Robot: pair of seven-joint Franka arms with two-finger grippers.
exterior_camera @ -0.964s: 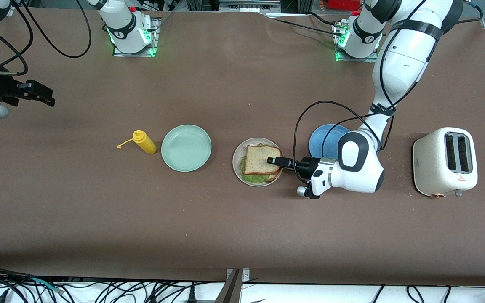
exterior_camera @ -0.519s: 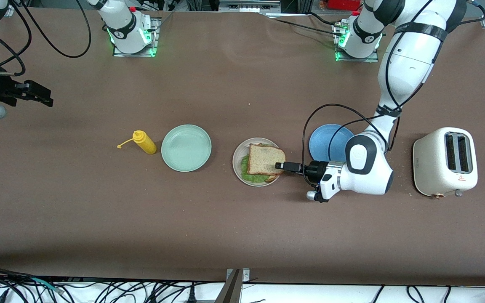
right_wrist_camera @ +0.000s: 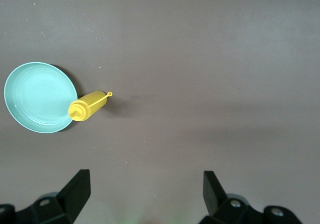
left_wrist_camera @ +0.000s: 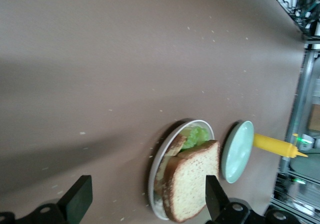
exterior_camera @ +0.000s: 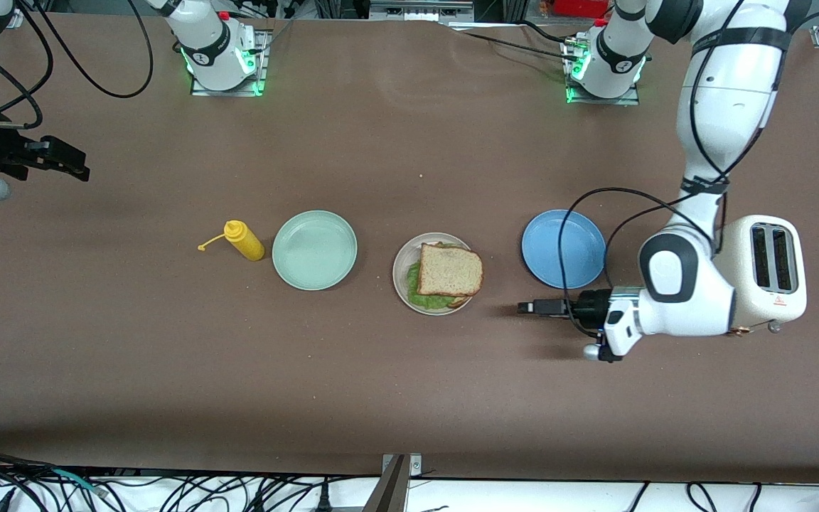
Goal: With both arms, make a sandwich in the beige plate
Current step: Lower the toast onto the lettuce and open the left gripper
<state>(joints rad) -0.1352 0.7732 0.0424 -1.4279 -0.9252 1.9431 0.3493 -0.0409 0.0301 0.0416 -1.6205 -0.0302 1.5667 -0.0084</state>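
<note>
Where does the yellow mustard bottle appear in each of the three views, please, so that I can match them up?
Front view: the yellow mustard bottle lies on the table beside the mint-green plate, toward the right arm's end.
Left wrist view: it pokes out past the same plate, at the picture's edge.
Right wrist view: it lies against the plate's rim.
Shared landmark: the mint-green plate.

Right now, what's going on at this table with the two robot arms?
The sandwich sits assembled on the beige plate. The left gripper, fingers open and empty, is over bare table between that plate and the toaster. The right gripper waits open at the table's edge, at its own end.
</note>
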